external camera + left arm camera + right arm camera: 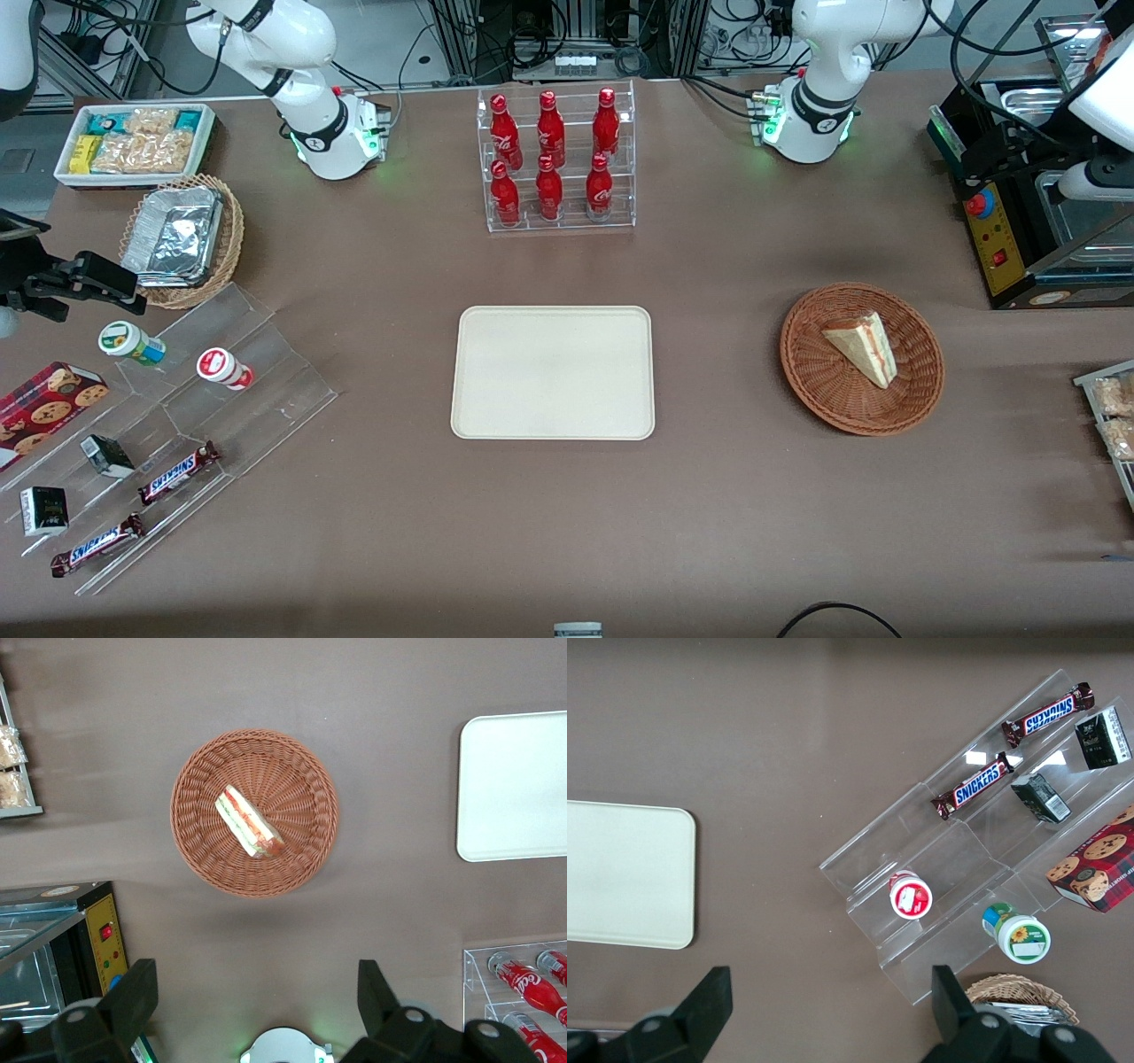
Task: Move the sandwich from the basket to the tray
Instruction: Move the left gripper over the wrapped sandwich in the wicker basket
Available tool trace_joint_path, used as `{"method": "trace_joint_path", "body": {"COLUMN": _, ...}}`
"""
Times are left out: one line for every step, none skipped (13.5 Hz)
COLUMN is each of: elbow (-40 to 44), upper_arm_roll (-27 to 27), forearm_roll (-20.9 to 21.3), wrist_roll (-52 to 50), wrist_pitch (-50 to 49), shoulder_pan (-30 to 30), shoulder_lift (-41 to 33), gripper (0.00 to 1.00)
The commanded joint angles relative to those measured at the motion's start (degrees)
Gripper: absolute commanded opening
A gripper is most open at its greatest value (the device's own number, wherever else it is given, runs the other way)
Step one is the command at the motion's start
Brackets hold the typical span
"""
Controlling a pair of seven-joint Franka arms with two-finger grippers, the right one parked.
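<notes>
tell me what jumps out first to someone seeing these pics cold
Probably the rack of red cola bottles, standing farther from the front camera than the bare cream tray at mid-table. Next, the sandwich lying in the reddish-brown basket toward the working arm's end. The left gripper hangs open high above that basket.

Even overhead light, soft shadows, perhaps slight blur

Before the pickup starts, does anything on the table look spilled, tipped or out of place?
Nothing stands out. The sandwich lies intact in the basket, the tray sits flat, and the open tool hovers above the basket.
</notes>
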Motion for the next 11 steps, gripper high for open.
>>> {"method": "trace_joint_path", "body": {"elbow": 1.26, "upper_arm_roll": -0.18, "forearm_roll": 0.13, "wrist_roll": -1.01, "wrist_pitch": -1.0, "shoulder_pan": 0.08, "shoulder_lift": 0.33, "gripper": 1.0}}
{"method": "trace_joint_path", "body": {"elbow": 1.35, "upper_arm_roll": -0.19, "forearm_roll": 0.21, "wrist_roll": -0.75, "wrist_pitch": -1.0, "shoulder_pan": 0.07, "shoulder_lift": 0.51, "gripper": 1.0}}
{"method": "trace_joint_path", "body": {"elbow": 1.26, "upper_arm_roll": -0.1, "forearm_roll": 0.65, "wrist_roll": -1.53, "wrist_pitch": -0.92, "shoulder_pan": 0.16, "shoulder_lift": 1.55, "gripper": 1.0}}
{"method": "trace_joint_path", "body": {"elbow": 1.08, "upper_arm_roll": 0.16, "forearm_roll": 0.92, "wrist_roll": -2.49, "wrist_pitch": -0.57, "shoulder_pan": 0.6, "shoulder_lift": 3.91, "gripper": 1.0}}
{"method": "trace_joint_path", "body": {"elbow": 0.91, "upper_arm_roll": 0.51, "forearm_roll": 1.7, "wrist_roll": -5.9, "wrist_pitch": -0.56, "shoulder_pan": 1.12, "shoulder_lift": 5.94, "gripper": 1.0}}
{"method": "trace_joint_path", "body": {"elbow": 0.3, "upper_arm_roll": 0.6, "forearm_roll": 1.97, "wrist_roll": -9.76, "wrist_pitch": -0.22, "shoulder_pan": 1.48, "shoulder_lift": 8.05, "gripper": 1.0}}
{"method": "trace_joint_path", "body": {"elbow": -1.27, "upper_arm_roll": 0.52, "forearm_roll": 2.06, "wrist_roll": -13.19, "wrist_pitch": 1.44, "shoulder_pan": 1.22, "shoulder_lift": 9.81, "gripper": 1.0}}
{"method": "trace_joint_path", "body": {"elbow": -4.34, "upper_arm_roll": 0.52, "forearm_roll": 1.89, "wrist_roll": -17.58, "wrist_pitch": 4.42, "shoulder_pan": 1.04, "shoulder_lift": 10.35, "gripper": 1.0}}
{"method": "trace_joint_path", "body": {"elbow": -7.67, "upper_arm_roll": 0.52, "forearm_roll": 1.62, "wrist_roll": -22.67, "wrist_pitch": 8.01, "shoulder_pan": 0.78, "shoulder_lift": 10.44, "gripper": 1.0}}
{"method": "trace_joint_path", "body": {"elbow": -11.71, "upper_arm_roll": 0.52, "forearm_roll": 1.71, "wrist_roll": -27.5, "wrist_pitch": 13.62, "shoulder_pan": 0.69, "shoulder_lift": 10.35, "gripper": 1.0}}
{"method": "trace_joint_path", "body": {"elbow": -15.84, "upper_arm_roll": 0.52, "forearm_roll": 1.71, "wrist_roll": -32.25, "wrist_pitch": 19.33, "shoulder_pan": 0.86, "shoulder_lift": 9.92, "gripper": 1.0}}
